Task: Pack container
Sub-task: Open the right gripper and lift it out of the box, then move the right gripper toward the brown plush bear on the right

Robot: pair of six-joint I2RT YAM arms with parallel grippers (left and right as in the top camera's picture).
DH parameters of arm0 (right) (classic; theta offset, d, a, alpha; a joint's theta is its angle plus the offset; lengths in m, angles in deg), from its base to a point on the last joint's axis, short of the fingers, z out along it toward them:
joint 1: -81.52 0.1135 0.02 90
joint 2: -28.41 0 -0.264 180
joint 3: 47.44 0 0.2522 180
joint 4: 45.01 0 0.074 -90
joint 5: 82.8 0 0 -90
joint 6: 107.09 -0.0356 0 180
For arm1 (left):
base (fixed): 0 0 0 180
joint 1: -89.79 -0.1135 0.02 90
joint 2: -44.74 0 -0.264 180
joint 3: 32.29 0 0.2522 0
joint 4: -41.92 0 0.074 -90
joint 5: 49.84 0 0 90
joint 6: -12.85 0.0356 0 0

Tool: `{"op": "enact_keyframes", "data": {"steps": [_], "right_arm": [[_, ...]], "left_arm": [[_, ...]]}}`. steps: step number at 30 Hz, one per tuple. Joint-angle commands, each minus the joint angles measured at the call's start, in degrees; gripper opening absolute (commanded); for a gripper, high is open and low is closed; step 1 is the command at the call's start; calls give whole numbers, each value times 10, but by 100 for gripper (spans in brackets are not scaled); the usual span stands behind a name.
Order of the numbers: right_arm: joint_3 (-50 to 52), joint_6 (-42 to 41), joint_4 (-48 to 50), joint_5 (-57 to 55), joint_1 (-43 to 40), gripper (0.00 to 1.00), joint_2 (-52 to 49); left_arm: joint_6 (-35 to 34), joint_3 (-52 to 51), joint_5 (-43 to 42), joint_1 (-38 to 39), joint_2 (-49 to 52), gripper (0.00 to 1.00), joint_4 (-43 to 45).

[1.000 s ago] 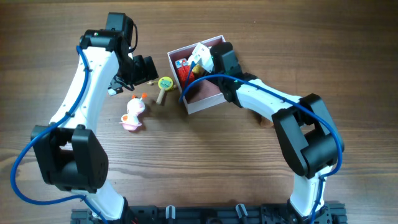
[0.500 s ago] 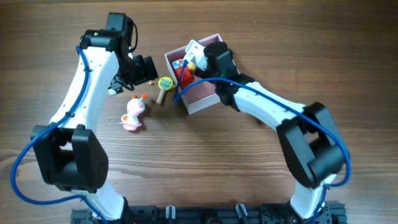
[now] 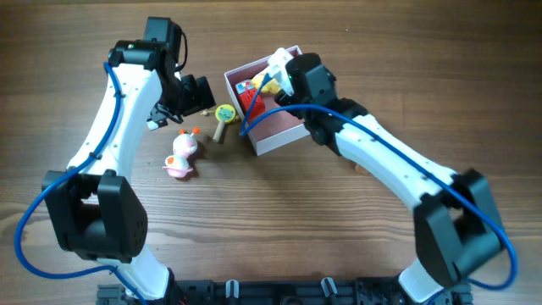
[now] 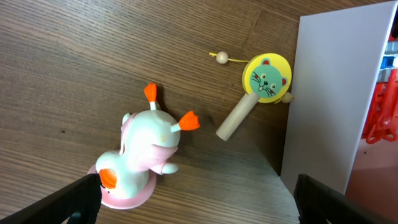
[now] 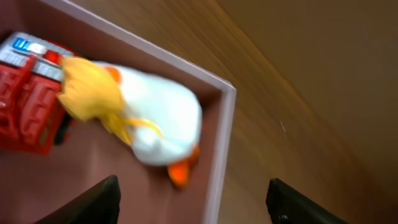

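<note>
We see a square, thin-walled white container with a matte pink interior [image 3: 279, 127] at the back middle of a wood-grain table [image 3: 279, 220]. Inside lie a blocky red plastic truck [image 5: 31, 112] and a soft white bird with a yellow tuft [image 5: 161, 121]. The right gripper [image 5: 193, 205] hangs over them, spread and empty. The left gripper [image 4: 199, 199], also spread, hovers over a glossy pink-and-white duck [image 4: 143, 155] and a wooden cat-faced rattle [image 4: 267, 78].

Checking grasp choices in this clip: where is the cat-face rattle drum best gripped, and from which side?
Probably by its wooden handle, from straight above, closing across its width. The rattle drum lies flat on the table; the handle juts away from the container wall, while the yellow head sits close to that wall.
</note>
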Motion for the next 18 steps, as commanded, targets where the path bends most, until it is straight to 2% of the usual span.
{"op": "enact_keyframes", "data": {"steps": [1, 3, 4, 5, 6, 7, 13, 18], "right_arm": [[-8, -114, -40, -79, 1, 71, 50], [-8, -141, -65, -91, -2, 67, 61], [-8, -153, -76, -91, -5, 61, 61], [-8, -164, -87, -91, -9, 45, 61], [-7, -180, -103, -86, -16, 22, 61], [-7, -203, -120, -81, -24, 4, 60], [-7, -285, -159, -4, -81, 4, 58], [-6, -288, -159, 88, -123, 4, 38]], "left_arm": [[1, -3, 3, -2, -6, 100, 0], [1, -4, 3, -2, -6, 100, 0], [1, -4, 3, -2, -6, 100, 0], [1, -4, 3, -2, -6, 100, 0], [1, -4, 3, -2, -6, 100, 0], [1, -3, 3, -2, -6, 100, 0], [1, -3, 3, -2, -6, 100, 0], [1, -4, 3, -2, -6, 100, 0]]}}
